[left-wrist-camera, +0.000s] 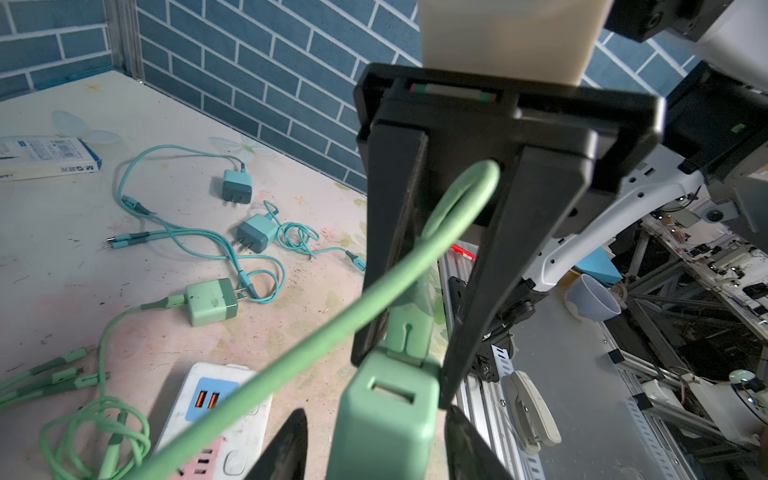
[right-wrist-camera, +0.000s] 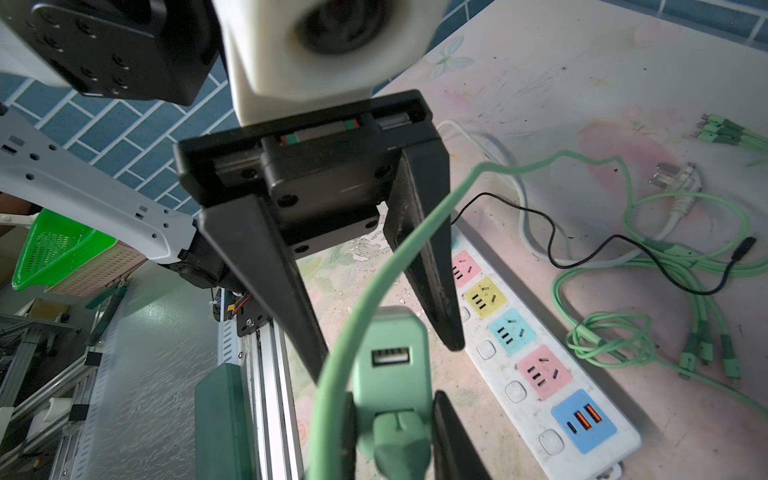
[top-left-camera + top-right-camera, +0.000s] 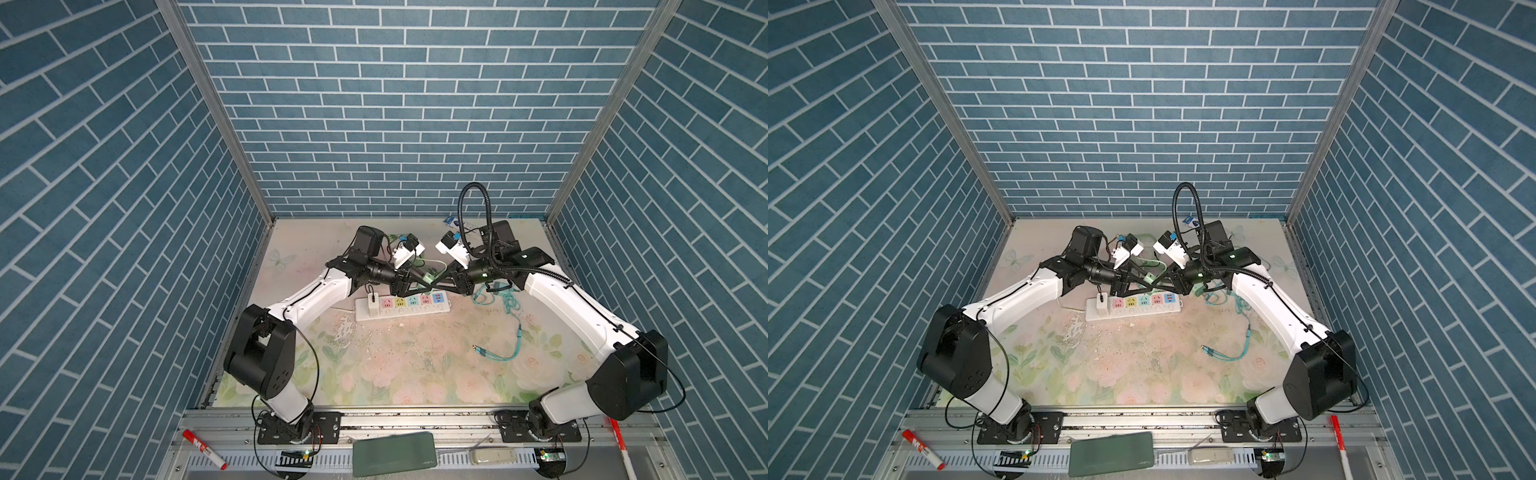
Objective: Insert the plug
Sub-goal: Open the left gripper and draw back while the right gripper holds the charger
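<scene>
A green charger (image 2: 390,374) hangs in the air above the white power strip (image 3: 403,309), which has coloured sockets. The green cable's plug (image 2: 399,436) sits in one end of the charger, and a free USB port shows beside it. My right gripper (image 2: 399,424) is shut on the charger's sides near that plug. My left gripper (image 1: 376,449) faces it from the other side. It is open, with its fingertips (image 1: 286,449) standing apart from the charger body (image 1: 386,419). In both top views the two grippers meet tip to tip over the strip (image 3: 1133,309).
Two teal chargers (image 1: 237,187) (image 1: 255,235), a pale green charger (image 1: 212,301) and looped cables lie on the floral table beyond the strip. A white box (image 1: 45,158) sits at the back. A teal cable (image 3: 511,332) lies to the right, and a white adapter (image 3: 372,301) stands in the strip's left end.
</scene>
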`<state>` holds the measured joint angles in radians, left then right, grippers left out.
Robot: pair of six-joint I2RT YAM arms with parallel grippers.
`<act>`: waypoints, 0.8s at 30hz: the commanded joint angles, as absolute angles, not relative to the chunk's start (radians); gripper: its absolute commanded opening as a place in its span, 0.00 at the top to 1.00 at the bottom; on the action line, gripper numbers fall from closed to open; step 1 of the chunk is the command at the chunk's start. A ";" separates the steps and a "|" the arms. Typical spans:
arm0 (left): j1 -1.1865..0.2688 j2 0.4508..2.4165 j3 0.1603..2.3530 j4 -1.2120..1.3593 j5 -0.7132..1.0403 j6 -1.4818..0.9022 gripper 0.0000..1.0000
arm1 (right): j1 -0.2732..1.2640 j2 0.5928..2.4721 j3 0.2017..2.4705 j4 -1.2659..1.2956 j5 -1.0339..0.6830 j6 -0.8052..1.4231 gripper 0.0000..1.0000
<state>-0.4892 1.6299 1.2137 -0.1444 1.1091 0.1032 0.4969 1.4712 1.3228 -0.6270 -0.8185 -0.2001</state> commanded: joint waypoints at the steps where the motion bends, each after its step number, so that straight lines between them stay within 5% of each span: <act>1: -0.459 1.634 1.237 -0.177 1.071 0.124 0.44 | 0.500 1.459 1.349 -0.602 -0.801 -0.193 0.90; 24: -0.392 1.433 1.088 -0.287 0.887 0.136 0.41 | 0.568 1.714 1.535 -0.687 -0.557 -0.195 0.90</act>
<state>-0.3985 1.4567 1.1210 -0.2981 0.9329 0.1558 0.5381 1.6711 1.4601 -0.6315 -0.6186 -0.1616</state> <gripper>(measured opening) 0.590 0.284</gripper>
